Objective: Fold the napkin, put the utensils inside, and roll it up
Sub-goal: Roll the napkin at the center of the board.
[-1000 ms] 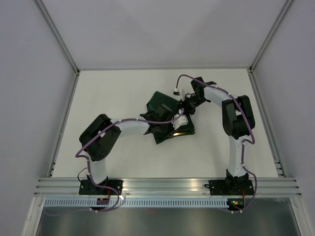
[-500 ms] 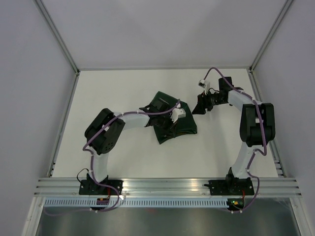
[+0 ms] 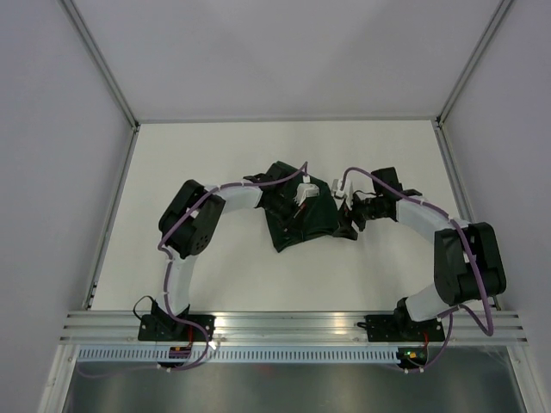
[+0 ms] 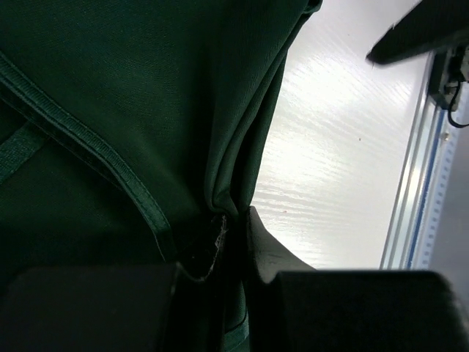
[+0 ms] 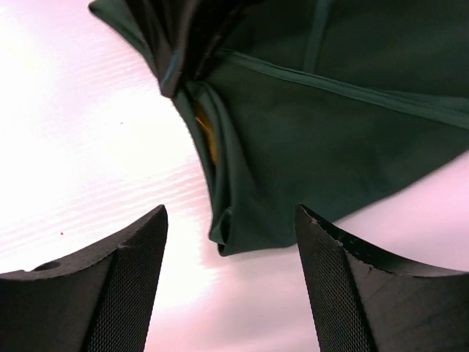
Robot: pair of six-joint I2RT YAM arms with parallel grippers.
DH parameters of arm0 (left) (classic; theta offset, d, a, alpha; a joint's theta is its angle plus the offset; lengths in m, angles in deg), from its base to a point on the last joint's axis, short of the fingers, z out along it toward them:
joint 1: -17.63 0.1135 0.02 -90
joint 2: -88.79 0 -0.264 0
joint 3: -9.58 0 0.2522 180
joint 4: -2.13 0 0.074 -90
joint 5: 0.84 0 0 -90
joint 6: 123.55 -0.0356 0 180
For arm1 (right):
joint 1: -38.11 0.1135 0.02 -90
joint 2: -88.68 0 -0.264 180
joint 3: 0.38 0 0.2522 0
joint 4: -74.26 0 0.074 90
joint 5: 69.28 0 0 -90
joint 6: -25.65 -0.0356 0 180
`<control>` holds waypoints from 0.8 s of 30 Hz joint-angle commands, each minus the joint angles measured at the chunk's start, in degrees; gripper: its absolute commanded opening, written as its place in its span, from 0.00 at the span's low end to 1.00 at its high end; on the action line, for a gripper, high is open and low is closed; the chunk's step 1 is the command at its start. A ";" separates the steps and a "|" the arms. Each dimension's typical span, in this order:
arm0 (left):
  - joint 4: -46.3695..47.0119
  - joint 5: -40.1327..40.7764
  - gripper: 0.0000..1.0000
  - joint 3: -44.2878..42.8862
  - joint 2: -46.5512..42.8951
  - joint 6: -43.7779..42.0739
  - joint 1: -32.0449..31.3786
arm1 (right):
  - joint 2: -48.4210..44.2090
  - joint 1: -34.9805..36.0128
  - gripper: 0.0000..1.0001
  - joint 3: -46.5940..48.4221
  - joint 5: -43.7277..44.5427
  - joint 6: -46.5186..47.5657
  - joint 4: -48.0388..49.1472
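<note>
The napkin (image 3: 303, 228) lies bunched in the middle of the table (image 3: 198, 155). The left gripper (image 3: 297, 206) holds the napkin, and its arm blocks the napkin's left side. The right gripper (image 3: 348, 226) stands just at the napkin's right corner, its fingers (image 5: 124, 286) wide apart, and closes that side. Beyond the napkin and in front of it the table is bare, so a hand can pass there.

Left pincer (image 4: 234, 227) pinched closed, right pincer (image 5: 231, 220) spread wide, facing each other.
</note>
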 commanded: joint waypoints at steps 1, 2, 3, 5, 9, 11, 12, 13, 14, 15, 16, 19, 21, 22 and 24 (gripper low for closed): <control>-6.85 -0.81 0.02 -0.97 3.59 0.10 0.58 | -5.13 3.87 0.76 -3.98 2.53 6.31 9.72; -7.37 -1.08 0.02 -1.41 3.86 -0.07 0.67 | -5.66 4.93 0.77 -4.51 3.24 6.57 10.33; -7.55 -1.08 0.02 -1.59 4.12 0.01 0.76 | -6.28 6.59 0.78 -5.56 3.94 6.84 11.64; -8.25 -1.78 0.02 -2.46 4.91 -0.07 0.85 | -6.29 9.05 0.79 -6.18 6.05 7.45 12.27; -8.96 -2.13 0.02 -3.52 5.97 -0.16 1.02 | -4.10 11.69 0.79 -5.57 7.37 8.51 12.36; -9.05 -2.22 0.02 -3.78 6.41 -0.07 1.03 | -3.39 12.58 0.79 -5.31 7.99 9.21 12.36; -9.13 -2.13 0.02 -3.96 6.58 0.10 1.03 | -2.78 13.19 0.80 -4.96 8.17 9.39 12.19; -9.22 -2.13 0.02 -4.14 6.76 0.19 1.03 | -2.33 13.46 0.80 -4.61 8.34 10.26 11.58; -9.31 -2.13 0.02 -4.31 6.76 0.28 1.11 | -1.90 13.81 0.80 -4.17 8.43 10.70 10.70; -9.31 -2.13 0.02 -4.23 6.94 0.36 1.03 | -0.76 14.25 0.80 -3.12 8.43 11.23 8.95; -9.49 -2.13 0.02 -4.31 7.02 0.37 1.11 | -0.23 14.34 0.80 -2.59 8.34 11.75 8.15; -9.40 -1.87 0.02 -4.40 7.11 0.71 1.03 | 0.83 14.95 0.80 -2.05 8.52 12.73 7.18; -9.40 -1.78 0.02 -4.40 7.11 0.80 1.03 | 1.27 15.74 0.80 -1.70 9.39 12.90 7.09; -9.40 -1.69 0.02 -4.40 7.29 0.72 1.03 | 1.45 16.18 0.80 -1.61 10.01 12.99 7.26; -9.31 -1.69 0.02 -4.58 7.46 0.89 1.11 | 2.06 17.06 0.80 -1.44 11.32 13.34 7.70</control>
